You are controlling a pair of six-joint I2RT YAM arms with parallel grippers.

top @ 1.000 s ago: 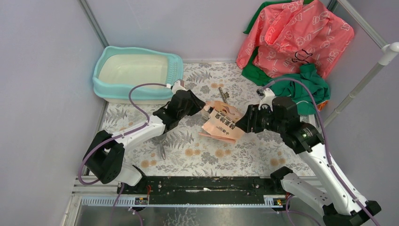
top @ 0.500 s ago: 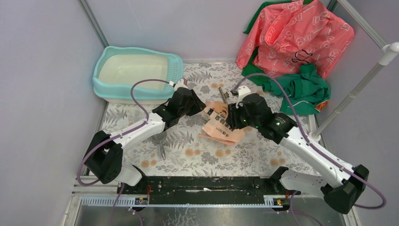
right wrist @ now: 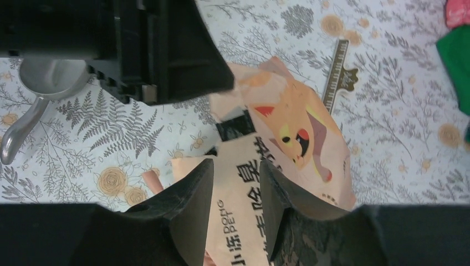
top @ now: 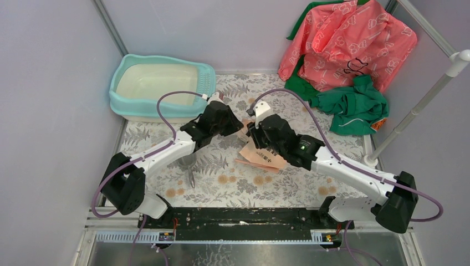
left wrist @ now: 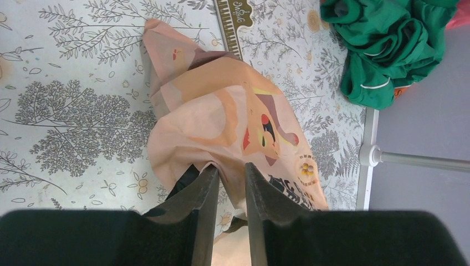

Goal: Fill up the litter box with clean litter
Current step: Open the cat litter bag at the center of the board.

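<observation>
litter box (top: 138, 107) sits at the far left corner of the table (top: 288, 185), against the walls, well apart from both grippers; its cream inner pan looks bare, no clean litter visible in it or anywhere else in the frames

so judged from this, filling is not started: nothing is poured yet

pink-orange printed bag (top: 265, 156) lies crumpled mid-table, near the box's slotted end but not over it; cannot tell if it is opened or how full it is

left gripper (left wrist: 231, 169) is narrow, pinching a fold of the bag's upper edge

right gripper (right wrist: 235, 166) straddles the printed edge of the bag from the other side, fingers moderately apart with bag material between them; cannot tell if it actually clamps

left to do, as a guess: get a firm two-handed hold, open the bag, carry it over the pan, tip it

grey scoop (top: 189, 166) lies on the table under the left arm, untouched

brown ruler-like strip (left wrist: 235, 16) beside the bag, green cloth (top: 354, 105) and pink cloth (top: 343, 39) far right
</observation>
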